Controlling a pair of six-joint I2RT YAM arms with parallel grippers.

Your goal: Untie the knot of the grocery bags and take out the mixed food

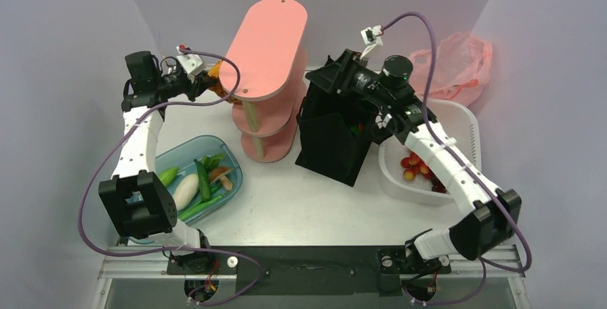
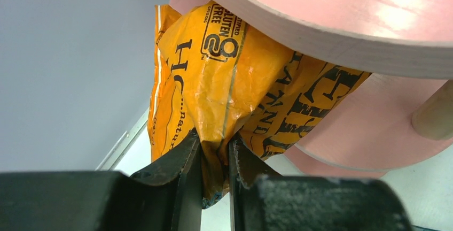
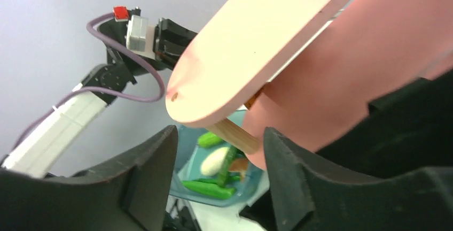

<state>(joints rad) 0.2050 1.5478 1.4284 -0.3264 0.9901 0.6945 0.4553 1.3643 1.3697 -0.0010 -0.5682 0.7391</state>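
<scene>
Orange snack packet (image 2: 224,81): was pinched at its lower edge and tucked under the top tier of the pink shelf stand (image 1: 265,51).
Left gripper (image 2: 215,151): was clenched on the packet, at the stand's left side.
Right gripper (image 3: 219,135): was held spread, nothing between the fingers, above the black tote (image 1: 333,144); contact with the fabric could not be judged.
Black tote: was stood just right of the stand.
Pink plastic bag (image 1: 458,62): was seen crumpled well right of the stand.
Small red and yellow fruits (image 1: 415,166): were laid in the white basket (image 1: 469,119), right of the stand, beyond the tote.
White oblong vegetable (image 1: 186,189): was laid in the blue tray (image 1: 172,153), near the stand's left.
</scene>
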